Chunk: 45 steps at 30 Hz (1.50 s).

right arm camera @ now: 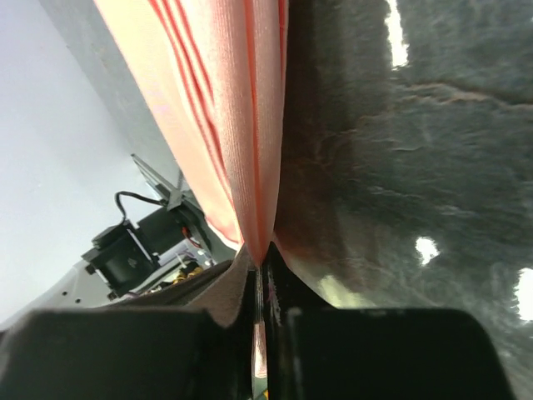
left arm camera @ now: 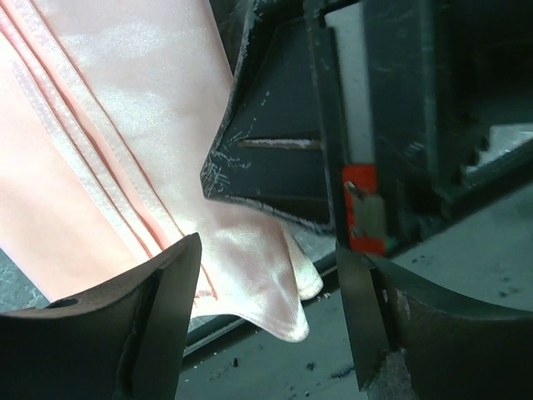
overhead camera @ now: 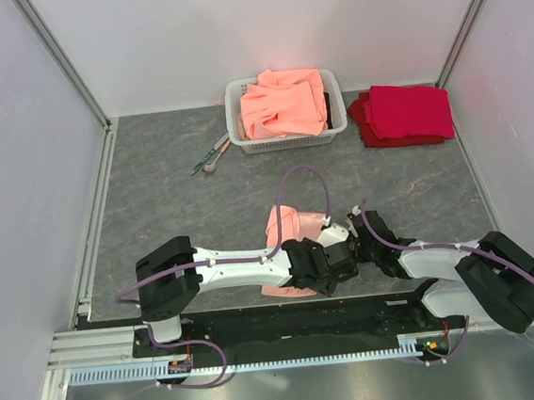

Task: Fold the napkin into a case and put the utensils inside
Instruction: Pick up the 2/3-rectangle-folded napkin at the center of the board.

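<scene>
The pale-pink napkin lies folded into a narrow strip near the front of the table, between the two arms. My right gripper is shut on an edge of the napkin, with cloth pinched between its jaws; from above the right gripper is at the strip's right side. My left gripper stands open, and a loose corner of the napkin hangs between its fingers without being touched. From above, the left gripper is just below the right one. The utensils lie on the table at the back left.
A white basket heaped with orange-salmon cloths stands at the back centre. A stack of deep red folded cloths lies to its right. Pale walls close in the table on the left, right and back.
</scene>
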{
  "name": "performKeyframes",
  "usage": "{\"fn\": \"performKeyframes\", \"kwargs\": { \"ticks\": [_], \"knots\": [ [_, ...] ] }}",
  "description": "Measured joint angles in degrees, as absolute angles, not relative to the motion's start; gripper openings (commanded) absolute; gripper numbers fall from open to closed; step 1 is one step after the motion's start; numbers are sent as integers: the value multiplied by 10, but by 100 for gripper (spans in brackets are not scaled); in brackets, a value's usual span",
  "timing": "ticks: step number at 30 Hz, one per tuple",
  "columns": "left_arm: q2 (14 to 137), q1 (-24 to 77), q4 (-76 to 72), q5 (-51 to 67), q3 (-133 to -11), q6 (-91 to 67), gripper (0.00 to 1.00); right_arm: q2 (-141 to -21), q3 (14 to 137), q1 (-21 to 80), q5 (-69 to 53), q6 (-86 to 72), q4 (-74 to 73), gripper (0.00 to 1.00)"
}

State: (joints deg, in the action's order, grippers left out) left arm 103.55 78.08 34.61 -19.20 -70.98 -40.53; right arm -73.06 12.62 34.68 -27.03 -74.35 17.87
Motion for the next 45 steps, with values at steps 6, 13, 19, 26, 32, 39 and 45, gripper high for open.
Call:
{"fn": "performKeyframes", "kwargs": {
  "ticks": [6,13,19,26,32,39,45],
  "knots": [
    [1053,781,361,-228,-712,-406,69,-703,127,349,-270,-767,171,2],
    [1063,783,373,-256,-728,-406,30,-700,127,351,-255,-782,169,6],
    [1062,782,376,-265,-728,-404,8,-690,132,353,-240,-757,152,29],
    [1053,781,377,-258,-724,-404,5,-730,144,353,-231,-706,150,45],
    [1038,781,379,-253,-718,-404,4,-743,156,331,-233,-671,151,52],
    [1037,781,379,-249,-718,-404,4,-765,178,253,-256,-615,152,55],
    [1037,781,379,-248,-718,-404,4,-811,196,228,-289,-594,183,55]
  ]
}}
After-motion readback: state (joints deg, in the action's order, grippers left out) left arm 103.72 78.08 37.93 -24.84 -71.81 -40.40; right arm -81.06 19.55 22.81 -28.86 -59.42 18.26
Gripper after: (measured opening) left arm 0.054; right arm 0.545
